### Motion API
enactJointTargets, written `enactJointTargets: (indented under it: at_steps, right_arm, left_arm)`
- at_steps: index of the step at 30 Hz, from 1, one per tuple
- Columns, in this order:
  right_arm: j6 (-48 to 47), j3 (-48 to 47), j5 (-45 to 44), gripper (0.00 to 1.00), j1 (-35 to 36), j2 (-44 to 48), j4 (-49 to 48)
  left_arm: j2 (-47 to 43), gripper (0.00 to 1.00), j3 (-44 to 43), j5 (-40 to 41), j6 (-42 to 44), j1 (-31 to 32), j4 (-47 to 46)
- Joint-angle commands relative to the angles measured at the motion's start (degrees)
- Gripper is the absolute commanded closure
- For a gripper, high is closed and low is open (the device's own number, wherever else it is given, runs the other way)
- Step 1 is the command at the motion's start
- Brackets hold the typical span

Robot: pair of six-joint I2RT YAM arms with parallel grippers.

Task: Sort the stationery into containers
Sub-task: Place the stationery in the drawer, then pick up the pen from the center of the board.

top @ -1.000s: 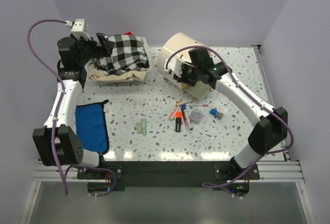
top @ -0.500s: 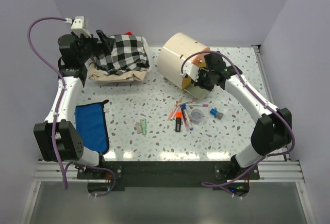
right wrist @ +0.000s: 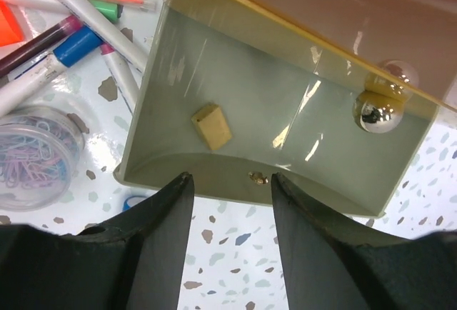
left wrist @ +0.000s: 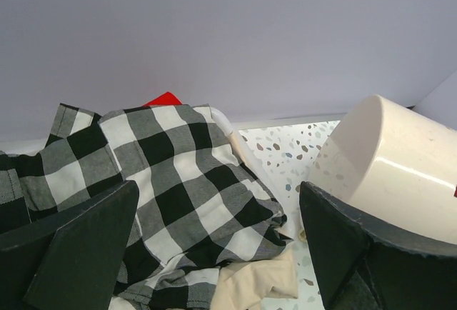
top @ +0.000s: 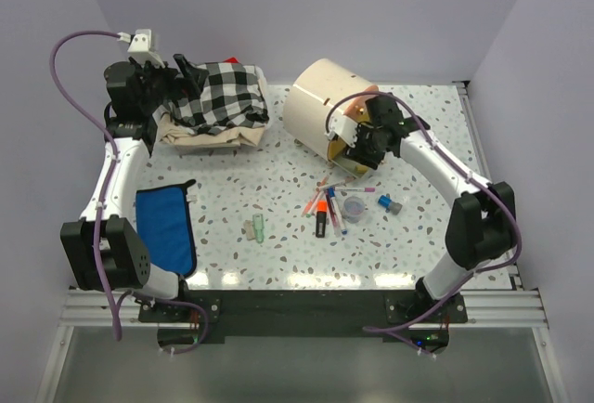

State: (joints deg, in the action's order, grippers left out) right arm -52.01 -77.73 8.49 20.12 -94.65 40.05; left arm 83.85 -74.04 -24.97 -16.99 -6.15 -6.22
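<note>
Pens (right wrist: 86, 10) and a clip pot (right wrist: 32, 156) crowded the open drawer's (right wrist: 235, 88) side, a beige eraser (right wrist: 211, 126) inside. Your right end effector (right wrist: 230, 181) and left end effector (left wrist: 218, 213) stood open.

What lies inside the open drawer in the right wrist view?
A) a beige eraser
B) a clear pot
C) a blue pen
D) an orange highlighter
A: a beige eraser lies alone on the floor of the drawer; the pens and pot lie outside it.

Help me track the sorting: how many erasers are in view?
3. One beige eraser lies in the open drawer; a second beige eraser and a green eraser lie side by side on the table. More may be hidden.
</note>
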Motion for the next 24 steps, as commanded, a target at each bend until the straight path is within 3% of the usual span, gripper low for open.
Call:
enactJointTargets:
  at_steps: [1, 4, 7, 12, 18, 24]
  right_arm:
    - [3.1, -1.5, 1.4, 0.48, -0.2, 8.1, 2.5]
    - [2.4, -3.2, 7.5, 0.48, 0.0, 12.1, 9.1]
    - [-4.2, -3.1, 13.6, 0.48, 3.0, 15.4, 15.8]
    - [-14.9, 2.0, 12.9, 0.46, 15.6, 15.2, 12.4]
    - [-29.1, -9.2, 17.1, 0.49, 21.7, -1.4, 12.0]
    - [-48.2, -22.2, 20.8, 0.49, 26.7, -16.0, 20.8]
  left_arm:
    - [-0.6, 0.01, -1.5, -1.1, -1.2, -0.4, -2.8]
    - [-0.7, 0.01, -1.4, -1.4, -1.3, -0.4, -2.9]
    - [-1.0, 0.01, -1.4, -1.6, -0.6, -0.4, -2.5]
    - [-2.5, 0.01, 0.6, -1.0, 0.7, -0.4, -1.4]
    - [-4.4, 0.01, 2.3, 2.5, 5.9, -0.4, 0.4]
    - [-7.7, 0.0, 4.3, 4.7, 8.2, -0.7, 1.4]
